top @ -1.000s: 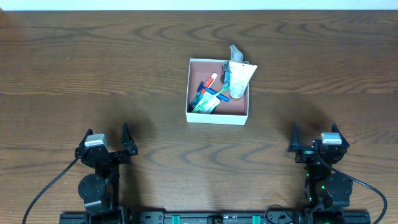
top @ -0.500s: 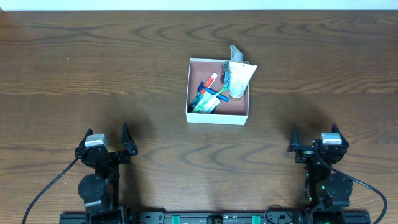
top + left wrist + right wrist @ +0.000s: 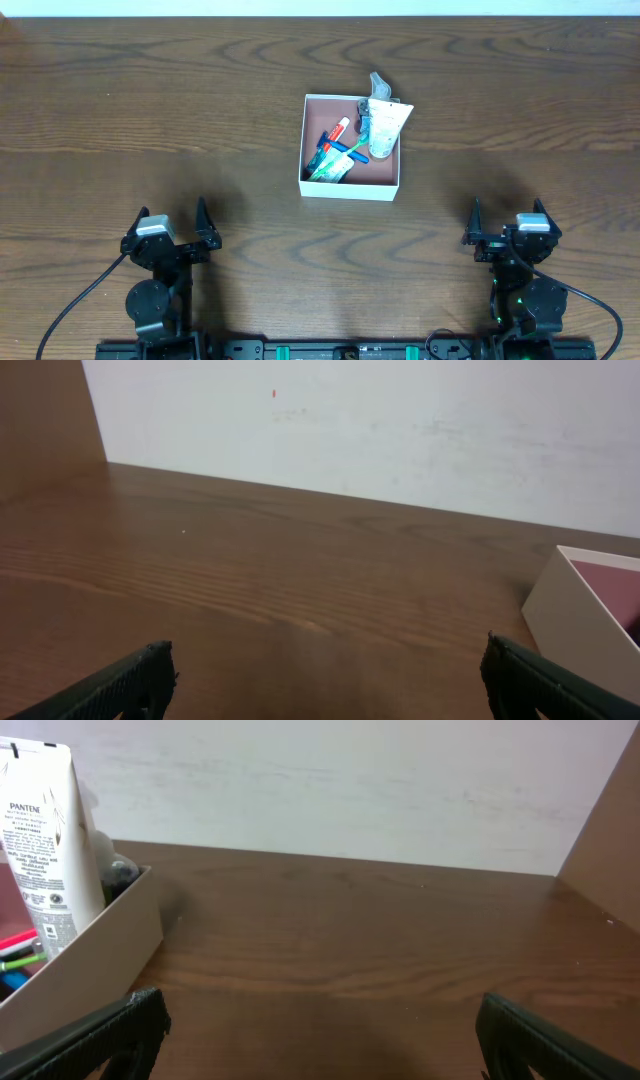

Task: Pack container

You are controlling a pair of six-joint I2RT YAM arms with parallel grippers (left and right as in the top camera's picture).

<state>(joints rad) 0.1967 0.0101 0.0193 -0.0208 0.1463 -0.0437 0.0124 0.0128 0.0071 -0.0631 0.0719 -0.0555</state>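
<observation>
Overhead view: the container [image 3: 350, 187] sits on the wooden table [image 3: 150, 120] a little right of centre, well apart from both arms, white walls around a reddish-brown floor. A white tube [image 3: 383, 125] leans over its far right corner, with a clear bottle [image 3: 376, 84] poking out past the far rim just beside it. In the left half lie a red-and-white tube [image 3: 340, 129], a green toothbrush [image 3: 347, 155] and some blue and green packets, all heaped together.

The left end effector [image 3: 172, 212] rests at the near left edge of the table, its two fingers spread wide apart with nothing between them. The right end effector [image 3: 507, 210] rests at the near right edge, fingers likewise wide apart and holding nothing.

From the left wrist, the dark fingertips [image 3: 110, 685] frame bare wood, and a corner of the container [image 3: 570, 610] shows at the right edge. From the right wrist, the container's wall [image 3: 90, 955] stands at the left, the tube above it reading PANTENE [image 3: 45, 850].
</observation>
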